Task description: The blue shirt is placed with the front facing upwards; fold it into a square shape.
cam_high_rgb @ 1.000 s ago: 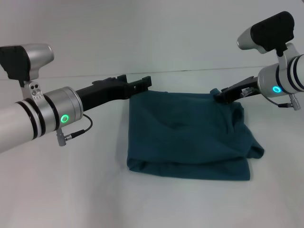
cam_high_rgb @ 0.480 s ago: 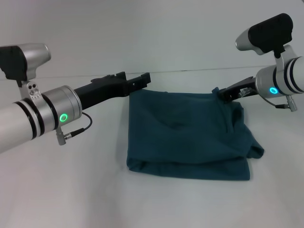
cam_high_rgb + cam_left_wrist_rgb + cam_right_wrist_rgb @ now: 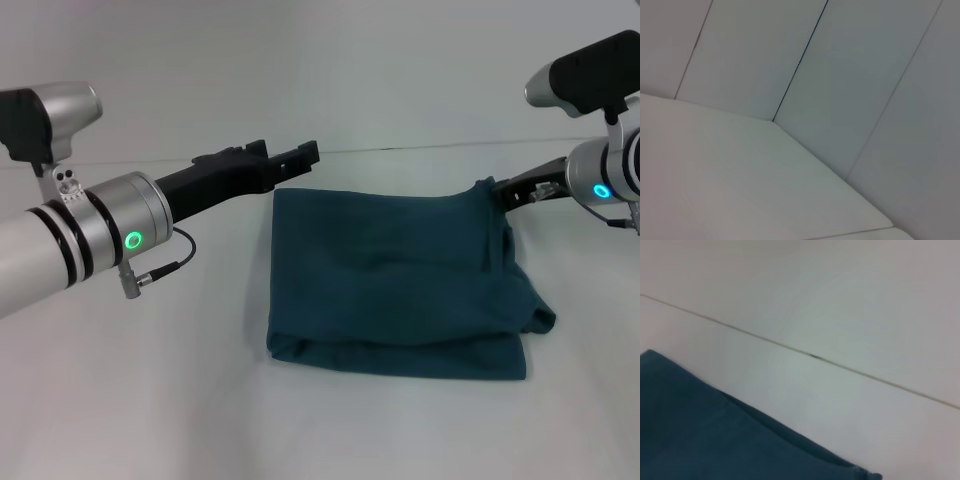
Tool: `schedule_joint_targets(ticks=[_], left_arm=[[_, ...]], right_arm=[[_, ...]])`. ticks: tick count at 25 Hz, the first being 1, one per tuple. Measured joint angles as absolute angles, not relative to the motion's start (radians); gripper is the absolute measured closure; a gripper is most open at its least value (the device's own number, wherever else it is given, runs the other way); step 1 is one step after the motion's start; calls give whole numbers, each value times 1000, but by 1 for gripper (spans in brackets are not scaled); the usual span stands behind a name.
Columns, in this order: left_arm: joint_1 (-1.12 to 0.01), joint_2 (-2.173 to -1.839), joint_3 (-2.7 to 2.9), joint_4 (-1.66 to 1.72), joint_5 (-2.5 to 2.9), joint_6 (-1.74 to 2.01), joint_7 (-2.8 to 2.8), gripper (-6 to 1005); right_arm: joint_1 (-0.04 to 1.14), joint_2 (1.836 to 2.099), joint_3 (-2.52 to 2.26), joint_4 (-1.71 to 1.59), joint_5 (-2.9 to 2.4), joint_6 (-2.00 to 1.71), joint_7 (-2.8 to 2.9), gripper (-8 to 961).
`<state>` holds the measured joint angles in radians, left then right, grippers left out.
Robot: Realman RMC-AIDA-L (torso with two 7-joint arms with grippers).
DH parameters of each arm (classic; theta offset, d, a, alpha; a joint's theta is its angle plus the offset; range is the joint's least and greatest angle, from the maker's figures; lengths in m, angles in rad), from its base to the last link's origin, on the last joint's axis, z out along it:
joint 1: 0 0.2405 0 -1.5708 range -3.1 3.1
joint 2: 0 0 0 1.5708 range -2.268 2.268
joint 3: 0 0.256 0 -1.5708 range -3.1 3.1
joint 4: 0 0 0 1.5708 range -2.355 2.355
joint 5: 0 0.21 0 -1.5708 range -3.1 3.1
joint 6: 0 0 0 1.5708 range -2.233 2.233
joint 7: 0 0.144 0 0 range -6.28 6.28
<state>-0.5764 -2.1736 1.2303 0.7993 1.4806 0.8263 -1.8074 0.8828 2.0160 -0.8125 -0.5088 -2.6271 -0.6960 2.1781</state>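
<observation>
Shirt-wise, the blue shirt lies mid-table, already folded to a rough square, lettering hidden. Your right gripper sits at its far right corner with cloth peaked against the tip, so I'd guess it's pinching there, but you can't tell for sure. Left gripper hangs just off the far left corner, holding nothing; fingers wide open. Only the right wrist view shows cloth; the left sees bare table and wall.

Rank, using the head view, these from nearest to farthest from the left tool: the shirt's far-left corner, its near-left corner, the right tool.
1. The blue shirt, far-left corner: just below the left tool.
2. Near-left corner: toward the robot.
3. Right tool: across, at the far-right corner.
</observation>
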Motion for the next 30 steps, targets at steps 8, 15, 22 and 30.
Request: schedule_joint_targets(ticks=[8, 15, 22, 30], left_arm=[[-577, -2174, 1230, 799, 1459, 841, -1805, 137], [-580, -2174, 1229, 801, 1459, 841, -1801, 137], [-577, -2174, 1229, 801, 1459, 843, -1801, 137], [-577, -2173, 1207, 802, 1459, 846, -1801, 137]], right_arm=[[881, 2009, -813, -470, -2654, -614, 2176, 930], [891, 2020, -834, -462, -2664, -563, 2172, 926], [886, 2036, -839, -475, -2664, -533, 2179, 922], [880, 2025, -830, -598, -2658, -660, 2249, 714]])
